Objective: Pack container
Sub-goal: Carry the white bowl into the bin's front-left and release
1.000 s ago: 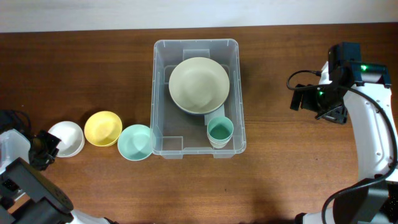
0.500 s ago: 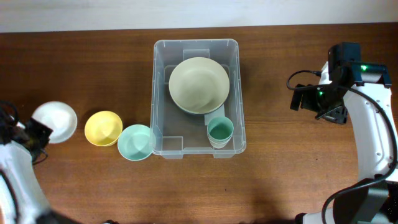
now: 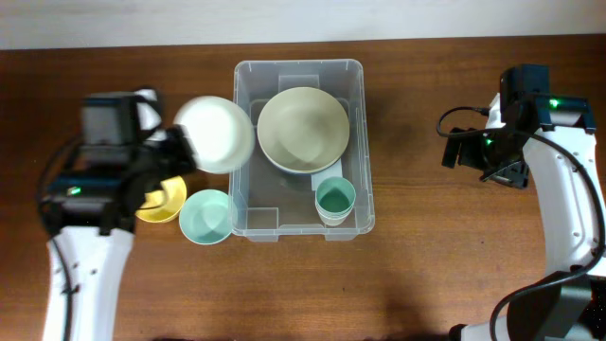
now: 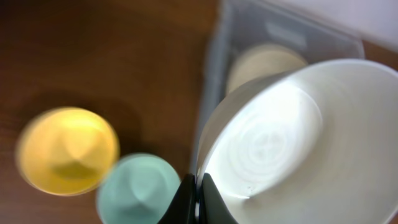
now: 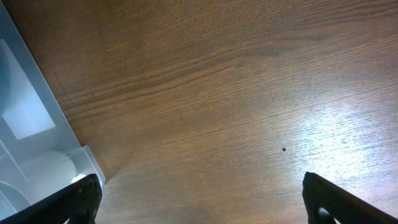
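Pinched the thin rim of a glossy, round white bowl [image 4: 280,143] between the dark, narrow fingers [image 4: 184,200] of the left gripper [image 4: 197,198], pressed close with only that rim between them. Held the bowl tilted above the wooden table [image 3: 426,275], its edge overlapping, from overhead, the left wall of the container [image 3: 248,194]: clear plastic, rectangular, rounded at rim and corners. Had the right gripper [image 5: 199,208] spread wide over bare wood grain, gripping nothing, with the container's translucent corner just beyond one fingertip. Inside the container: a wide matte beige bowl [image 3: 303,129] and a small green cup [image 3: 334,199]. Just outside its left wall, on the table: a mint bowl [image 3: 206,216], then a yellow bowl [image 3: 161,204], both round, both blurred in the left wrist view.
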`<state>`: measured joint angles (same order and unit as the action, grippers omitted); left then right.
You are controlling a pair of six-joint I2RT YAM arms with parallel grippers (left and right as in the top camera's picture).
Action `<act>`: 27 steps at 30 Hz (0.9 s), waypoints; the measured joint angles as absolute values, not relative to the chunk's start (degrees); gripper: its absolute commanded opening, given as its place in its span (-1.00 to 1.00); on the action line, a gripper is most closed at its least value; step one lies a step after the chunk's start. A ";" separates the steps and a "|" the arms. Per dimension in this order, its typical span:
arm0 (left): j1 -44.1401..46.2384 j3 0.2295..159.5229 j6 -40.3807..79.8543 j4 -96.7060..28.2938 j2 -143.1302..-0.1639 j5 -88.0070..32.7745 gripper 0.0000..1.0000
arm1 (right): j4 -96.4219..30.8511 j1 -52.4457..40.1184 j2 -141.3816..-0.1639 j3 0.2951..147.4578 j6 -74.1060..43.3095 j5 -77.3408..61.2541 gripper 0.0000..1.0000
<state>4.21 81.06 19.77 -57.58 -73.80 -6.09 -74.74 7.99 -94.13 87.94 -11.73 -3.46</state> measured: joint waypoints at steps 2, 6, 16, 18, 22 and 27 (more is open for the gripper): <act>7.38 81.19 19.77 -59.44 -75.35 -6.02 -0.99 | -74.74 7.99 -94.13 87.94 -11.73 -3.46 0.98; 13.52 81.21 19.49 -63.99 -81.91 -6.00 -0.99 | -74.76 7.99 -94.15 87.94 -11.73 -3.46 0.98; 18.24 81.23 19.07 -65.14 -97.08 -6.04 -0.99 | -74.76 7.99 -94.15 87.94 -11.73 -3.46 0.98; 18.26 81.23 18.96 -65.21 -98.76 -6.04 -0.99 | -74.74 7.99 -94.13 87.94 -11.75 -3.46 0.98; 18.26 81.23 17.98 -65.19 -99.98 -6.02 -0.82 | -74.74 7.99 -94.13 87.94 -11.75 -3.46 0.98; 18.26 81.23 17.21 -65.21 -99.96 -6.04 -0.44 | -74.74 7.99 -94.13 87.94 -11.75 -3.46 0.98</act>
